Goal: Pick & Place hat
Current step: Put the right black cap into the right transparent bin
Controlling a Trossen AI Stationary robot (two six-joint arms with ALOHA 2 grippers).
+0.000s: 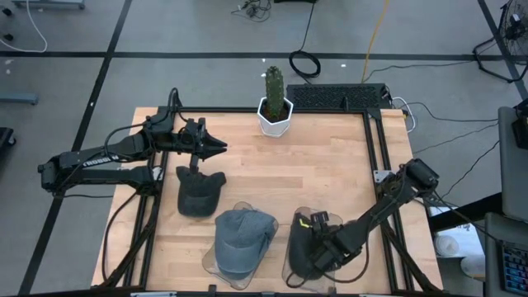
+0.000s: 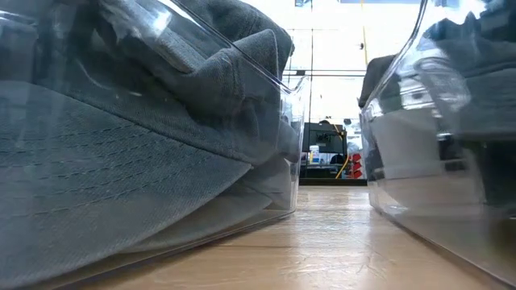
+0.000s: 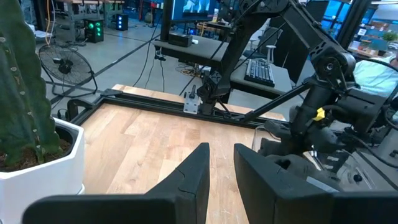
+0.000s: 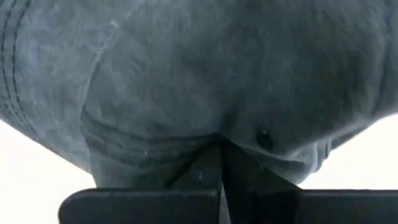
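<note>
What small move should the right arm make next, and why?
Probably open and lift away: the right gripper is pressed down on the dark hat, its fingers pinching fabric, and the hat already sits in its clear container. The left gripper waits near the cactus.

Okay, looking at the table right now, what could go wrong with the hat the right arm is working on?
1. The right gripper looks pinched on only a fold of the dark hat, so the fabric could slip out when lifted.
2. That hat sits in a clear holder; pulling it may drag or tip the holder.
3. The blue-grey hat lies close beside it, so a swing toward it could knock it. The left gripper hangs apart, above the table.
</note>
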